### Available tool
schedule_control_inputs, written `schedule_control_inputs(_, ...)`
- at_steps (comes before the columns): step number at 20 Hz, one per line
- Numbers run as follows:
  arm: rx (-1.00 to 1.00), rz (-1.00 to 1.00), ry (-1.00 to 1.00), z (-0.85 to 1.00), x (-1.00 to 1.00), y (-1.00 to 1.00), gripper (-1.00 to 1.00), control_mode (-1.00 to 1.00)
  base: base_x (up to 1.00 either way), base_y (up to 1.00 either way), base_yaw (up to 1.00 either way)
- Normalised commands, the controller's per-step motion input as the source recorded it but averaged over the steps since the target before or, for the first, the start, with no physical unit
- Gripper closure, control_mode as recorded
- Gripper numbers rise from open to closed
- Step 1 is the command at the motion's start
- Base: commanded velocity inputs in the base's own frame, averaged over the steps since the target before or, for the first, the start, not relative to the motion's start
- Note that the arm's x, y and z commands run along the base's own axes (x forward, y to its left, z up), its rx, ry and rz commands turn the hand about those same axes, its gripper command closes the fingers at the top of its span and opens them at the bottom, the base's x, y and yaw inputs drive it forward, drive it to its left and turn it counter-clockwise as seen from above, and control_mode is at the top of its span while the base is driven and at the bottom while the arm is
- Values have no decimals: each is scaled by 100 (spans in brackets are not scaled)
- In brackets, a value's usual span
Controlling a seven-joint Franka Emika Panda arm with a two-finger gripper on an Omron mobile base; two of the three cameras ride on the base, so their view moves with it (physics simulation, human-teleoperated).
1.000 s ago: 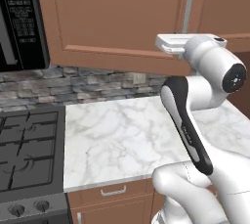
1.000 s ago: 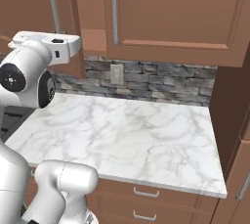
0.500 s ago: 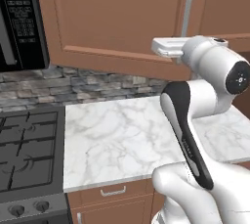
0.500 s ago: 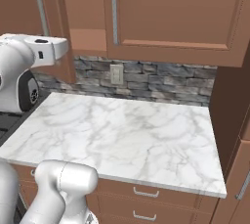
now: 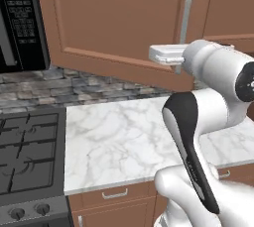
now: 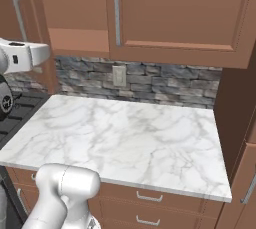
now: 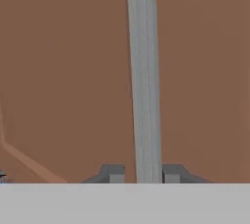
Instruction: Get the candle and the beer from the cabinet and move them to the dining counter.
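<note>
While the gripper [image 7: 141,174] closes on the cabinet [image 5: 114,18] door's handle [image 7: 142,76], pull straight outward, keeping the bar centred.

We're in a home kitchen here. Brown wooden wall cabinets [image 6: 175,13] with long silver bar handles [image 6: 117,13] hang over a white marble bench [image 6: 125,138], backed by a grey stacked-stone backsplash [image 6: 150,80] with a wall outlet [image 6: 119,76]. To the left we see a black gas stove [image 5: 27,146] under a black microwave [image 5: 20,20], and drawers [image 6: 145,208] below the bench.
</note>
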Motion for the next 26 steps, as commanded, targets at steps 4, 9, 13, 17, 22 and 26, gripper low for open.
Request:
schedule_control_inputs(4,0,0,2,-6,-54,49,100,-100,0,0,0)
schedule_control_inputs(9,0,1,0,-6,-55,52,100,-100,0,0,0)
schedule_control_inputs(13,0,1,0,-5,-51,56,100,-100,0,0,0)
schedule_control_inputs(17,-1,3,0,-5,-46,62,100,-100,0,0,0)
schedule_control_inputs(22,-1,4,0,-4,-44,59,100,-100,0,0,0)
schedule_control_inputs(26,-1,4,0,-4,-39,59,100,-100,0,0,0)
